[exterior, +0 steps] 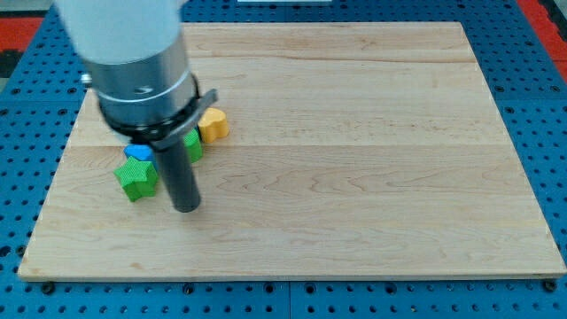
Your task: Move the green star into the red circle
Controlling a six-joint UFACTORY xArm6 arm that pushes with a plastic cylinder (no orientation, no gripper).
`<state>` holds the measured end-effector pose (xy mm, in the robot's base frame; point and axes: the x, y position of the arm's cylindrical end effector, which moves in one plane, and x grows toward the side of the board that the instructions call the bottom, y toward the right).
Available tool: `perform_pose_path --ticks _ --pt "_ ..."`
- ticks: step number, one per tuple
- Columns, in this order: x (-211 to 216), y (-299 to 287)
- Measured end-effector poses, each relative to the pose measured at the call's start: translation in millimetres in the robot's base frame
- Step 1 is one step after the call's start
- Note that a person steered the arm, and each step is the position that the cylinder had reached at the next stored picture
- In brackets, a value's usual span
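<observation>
The green star (pixel 136 180) lies at the view's left on the wooden board (pixel 354 133). My tip (pixel 186 207) stands just to the right of the star, close to it; I cannot tell if they touch. No red circle shows in this view; the arm's body hides part of the board above the star.
A blue block (pixel 138 153) sits just above the green star, partly under the arm. A second green block (pixel 192 144) shows behind the rod. A yellow block (pixel 213 125) lies to the right of it. The board rests on a blue pegboard (pixel 27 177).
</observation>
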<state>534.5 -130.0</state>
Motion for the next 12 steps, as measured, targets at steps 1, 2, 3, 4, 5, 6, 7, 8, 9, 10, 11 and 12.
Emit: perform_pose_path --ticks 1,2,3,4,5,6,7,8,9,10,11,12 --pt "0 -35" --pt "-1 -66" --pt "-9 -97" --pt "-21 -107" --pt "6 -106" --pt "33 -57" --pt "0 -55" --pt "-26 -66" --pt "-48 -83" --pt "-54 -90" --pt "-39 -92" --pt "-14 -129"
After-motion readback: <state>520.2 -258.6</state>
